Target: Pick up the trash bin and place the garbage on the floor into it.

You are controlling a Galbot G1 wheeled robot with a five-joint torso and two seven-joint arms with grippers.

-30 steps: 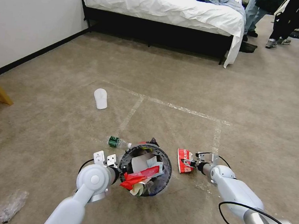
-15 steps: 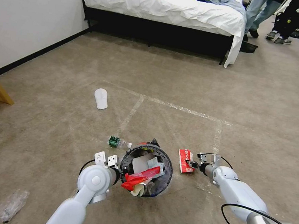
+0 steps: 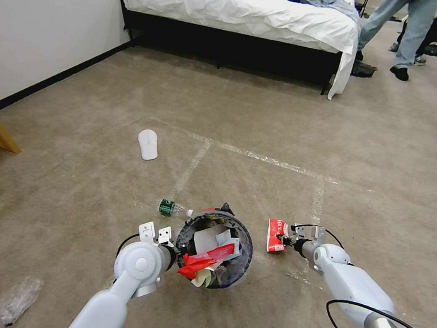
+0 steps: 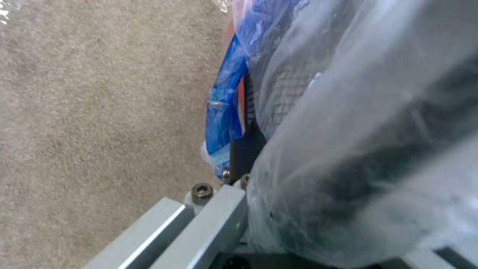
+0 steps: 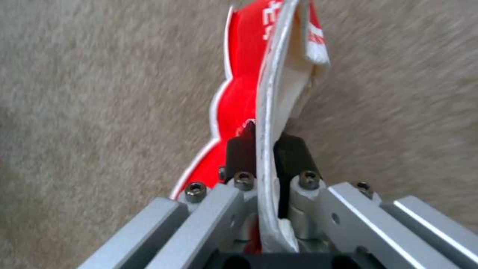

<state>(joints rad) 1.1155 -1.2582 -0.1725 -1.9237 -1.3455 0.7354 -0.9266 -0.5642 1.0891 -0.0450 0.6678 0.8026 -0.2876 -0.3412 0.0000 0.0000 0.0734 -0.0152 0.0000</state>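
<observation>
Gripping the trash bin (image 3: 214, 250) by its near-left rim, our left tool (image 3: 175, 246) stays clenched on it. Our right tool (image 5: 264, 149) pinches a red wrapper (image 3: 276, 235) just right of the bin, above the floor (image 3: 264, 117).

white-sheeted bed (image 3: 243, 11) against white wall (image 3: 42, 18)

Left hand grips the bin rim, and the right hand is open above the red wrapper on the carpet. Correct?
Not quite. The right hand is shut on the red wrapper, as the right wrist view shows. The left hand does grip the bin rim.
</observation>
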